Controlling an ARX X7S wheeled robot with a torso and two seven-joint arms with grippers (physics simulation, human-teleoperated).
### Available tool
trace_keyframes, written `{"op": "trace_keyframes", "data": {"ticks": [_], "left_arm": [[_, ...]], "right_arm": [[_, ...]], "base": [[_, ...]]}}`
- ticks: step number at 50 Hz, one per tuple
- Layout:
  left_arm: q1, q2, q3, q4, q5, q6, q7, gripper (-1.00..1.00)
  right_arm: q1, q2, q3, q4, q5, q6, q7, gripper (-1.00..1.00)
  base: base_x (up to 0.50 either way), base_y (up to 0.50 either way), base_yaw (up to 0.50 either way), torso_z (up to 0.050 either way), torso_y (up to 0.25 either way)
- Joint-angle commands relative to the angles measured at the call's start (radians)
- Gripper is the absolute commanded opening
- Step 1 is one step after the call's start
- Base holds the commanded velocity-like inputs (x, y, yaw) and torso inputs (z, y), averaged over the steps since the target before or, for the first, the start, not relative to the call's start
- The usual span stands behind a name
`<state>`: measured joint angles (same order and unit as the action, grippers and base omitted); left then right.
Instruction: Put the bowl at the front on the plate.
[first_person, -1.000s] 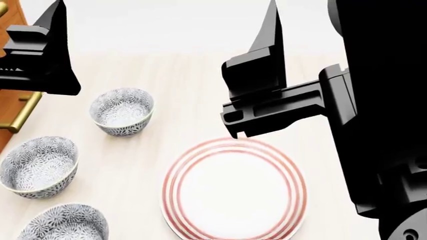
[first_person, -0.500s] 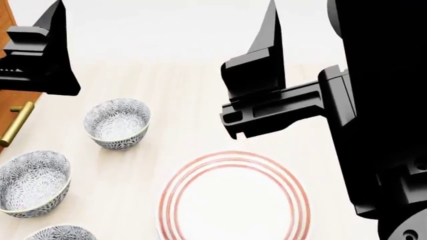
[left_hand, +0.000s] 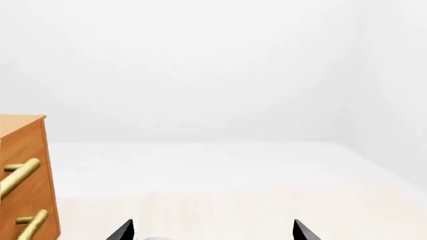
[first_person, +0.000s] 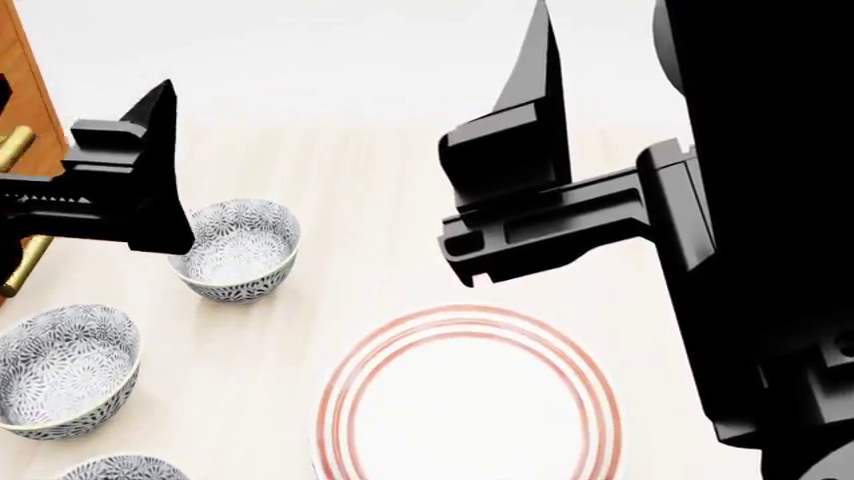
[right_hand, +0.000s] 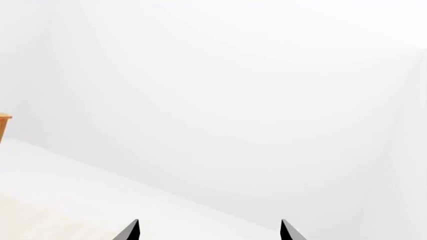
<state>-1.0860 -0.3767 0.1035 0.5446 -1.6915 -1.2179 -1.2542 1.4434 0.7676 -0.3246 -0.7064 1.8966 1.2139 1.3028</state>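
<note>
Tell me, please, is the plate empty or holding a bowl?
Empty: the plate shows bare white inside its red rings.

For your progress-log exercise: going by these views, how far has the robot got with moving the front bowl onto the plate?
Done: nothing yet; the plate is bare and all three bowls sit on the table. In hand: the left gripper, fingers spread and empty, hangs by the farthest bowl. The right gripper is open too, raised above the plate. Left: grasp, lift, carry, set down.
</note>
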Motion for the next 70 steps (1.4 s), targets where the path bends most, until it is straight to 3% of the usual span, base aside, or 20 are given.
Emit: {"op": "trace_keyframes", "data": {"ticks": [1,5,10,20,70], "left_arm": [[0.041,-0.008,0.038,-0.037,-0.097,0.009,-0.07,1.0],[0.058,-0.016,0.056,-0.055,-0.133,0.012,-0.087,1.0],[0.128,-0.02,0.05,-0.019,-0.056,0.007,-0.035,1.0],[0.125,-0.033,0.096,-0.065,-0.113,0.006,-0.087,1.0],[0.296,-0.081,0.25,-0.217,0.024,-0.043,0.022,1.0]], "right_arm": [[-0.006,0.012,0.0,-0.007,-0.006,-0.004,-0.011,1.0],[-0.003,0.009,-0.003,-0.012,-0.02,0.005,-0.026,1.0],[-0.003,0.008,-0.003,-0.01,-0.032,0.007,-0.038,1.0],[0.004,0.011,-0.011,-0.017,-0.035,0.006,-0.041,1.0],[-0.021,0.039,-0.022,-0.036,-0.051,-0.026,-0.047,1.0]], "base": [[0.0,0.0,0.0,0.0,0.0],[0.0,0.0,0.0,0.0,0.0],[0.0,0.0,0.0,0.0,0.0],[0.0,0.0,0.0,0.0,0.0],[0.0,0.0,0.0,0.0,0.0]]}}
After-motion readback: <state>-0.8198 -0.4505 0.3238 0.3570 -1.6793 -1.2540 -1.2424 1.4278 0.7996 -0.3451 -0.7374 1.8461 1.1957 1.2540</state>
